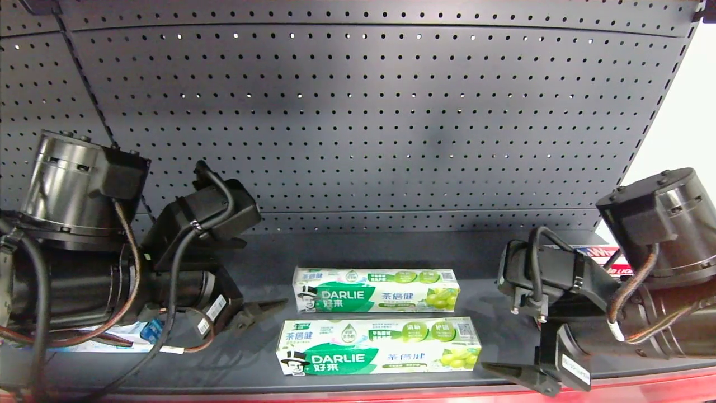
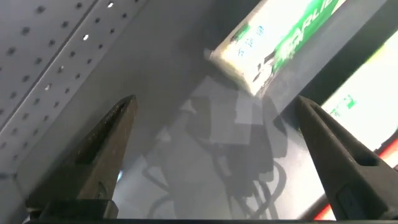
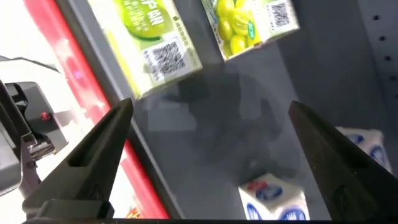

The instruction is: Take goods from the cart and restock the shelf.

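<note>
Two green-and-white toothpaste boxes lie flat on the dark shelf (image 1: 503, 263), one behind the other: the rear box (image 1: 376, 290) and the front box (image 1: 378, 347) near the shelf's red front edge. My left gripper (image 2: 216, 102) hovers low over the shelf to the left of the boxes, open and empty; the rear box's end (image 2: 273, 43) lies just ahead of its fingertips. My right gripper (image 3: 211, 104) sits to the right of the boxes, open with nothing between its fingers. The right ends of the front box (image 3: 146, 37) and the rear box (image 3: 249, 22) lie beyond it.
A perforated grey back panel (image 1: 358, 112) closes the shelf behind. A white-and-blue pack (image 1: 112, 336) lies under the left arm. Small white-and-blue boxes (image 3: 273, 196) and a red-and-white box (image 1: 604, 257) sit at the shelf's right end. Bare shelf lies between each gripper and the boxes.
</note>
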Tool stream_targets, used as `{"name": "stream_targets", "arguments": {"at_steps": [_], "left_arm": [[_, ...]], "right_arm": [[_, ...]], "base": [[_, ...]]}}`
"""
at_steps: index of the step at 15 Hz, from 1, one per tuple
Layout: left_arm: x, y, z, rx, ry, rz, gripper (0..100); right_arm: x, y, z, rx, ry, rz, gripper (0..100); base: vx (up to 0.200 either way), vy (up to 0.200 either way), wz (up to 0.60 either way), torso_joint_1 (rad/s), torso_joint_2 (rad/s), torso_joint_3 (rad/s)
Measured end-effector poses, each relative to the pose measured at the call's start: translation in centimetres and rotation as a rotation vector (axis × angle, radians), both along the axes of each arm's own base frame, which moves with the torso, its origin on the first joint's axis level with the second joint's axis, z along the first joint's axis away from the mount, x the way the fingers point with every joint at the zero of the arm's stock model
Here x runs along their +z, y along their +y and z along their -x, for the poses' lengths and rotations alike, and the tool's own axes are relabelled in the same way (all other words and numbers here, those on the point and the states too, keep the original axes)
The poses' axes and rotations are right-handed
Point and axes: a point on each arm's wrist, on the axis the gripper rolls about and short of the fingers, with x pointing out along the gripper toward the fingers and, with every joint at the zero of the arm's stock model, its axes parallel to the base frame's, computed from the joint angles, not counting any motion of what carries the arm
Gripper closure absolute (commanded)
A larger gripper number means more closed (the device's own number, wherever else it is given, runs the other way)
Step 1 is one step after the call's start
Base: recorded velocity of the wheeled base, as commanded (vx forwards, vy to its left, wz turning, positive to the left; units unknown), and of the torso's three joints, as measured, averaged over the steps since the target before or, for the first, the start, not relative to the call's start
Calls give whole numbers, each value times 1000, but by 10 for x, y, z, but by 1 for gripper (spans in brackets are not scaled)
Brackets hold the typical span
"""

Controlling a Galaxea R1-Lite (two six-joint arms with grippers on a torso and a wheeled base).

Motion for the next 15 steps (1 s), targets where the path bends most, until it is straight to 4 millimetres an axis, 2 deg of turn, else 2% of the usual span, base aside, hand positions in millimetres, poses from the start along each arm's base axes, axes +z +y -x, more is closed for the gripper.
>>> {"name": "stream_targets", "arguments": {"at_steps": [3, 8, 12, 15], "left_arm": [[9, 13, 19, 44, -32, 46, 0], [19, 52, 47, 184, -115, 86, 0], [11, 78, 85, 297, -161, 116, 0], [-4, 88, 117, 366, -179, 179, 0]], "right_arm": [[10, -24, 11, -70, -50, -33, 0], [31, -71, 30, -290, -127, -151, 0], [36, -103, 54, -421, -187, -228, 0], [26, -122, 80, -511, -217, -258, 0]], "base": [[0, 0, 0, 0, 0, 0], [0, 0, 0, 0, 0, 0], [0, 0, 0, 0, 0, 0], [0, 0, 0, 0, 0, 0]]}}
